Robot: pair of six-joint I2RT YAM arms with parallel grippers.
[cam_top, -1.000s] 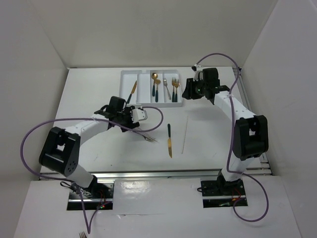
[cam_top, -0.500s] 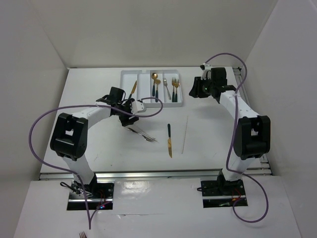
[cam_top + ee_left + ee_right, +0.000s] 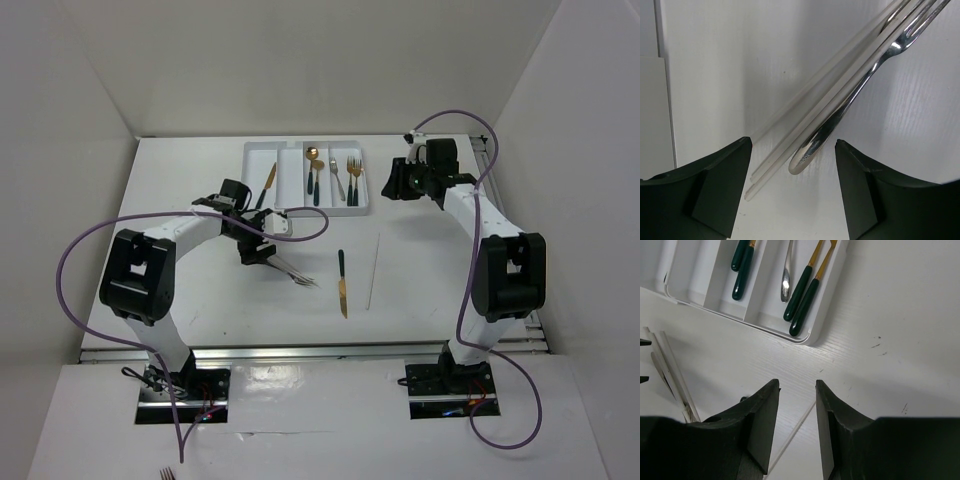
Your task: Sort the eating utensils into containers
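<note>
The left claw (image 3: 256, 252) hangs low over the surface (image 3: 200, 290), just in front of the white tray (image 3: 290, 148). Its jaws are spread wide and released, straddling the handle end of a silver fork (image 3: 812, 150) and two pale sticks (image 3: 785, 147) that lie side by side, without touching either. A faint stamp sits on the fork's handle tip, too small to read.

The right claw (image 3: 797, 390) hovers beside the tray's right near corner. Its jaws are partly apart and grasp nothing. A lone stick (image 3: 373, 270) lies on the surface below it.

A gold knife (image 3: 342, 283) with a teal handle lies loose between the fork and that stick, well apart from both.

In the tray, a tilted knife (image 3: 269, 183) rests in the leftmost compartment. Two gold spoons (image 3: 314, 172) share the third. Two gold forks (image 3: 352, 178) and a slim silver piece (image 3: 337, 178) share the rightmost.
</note>
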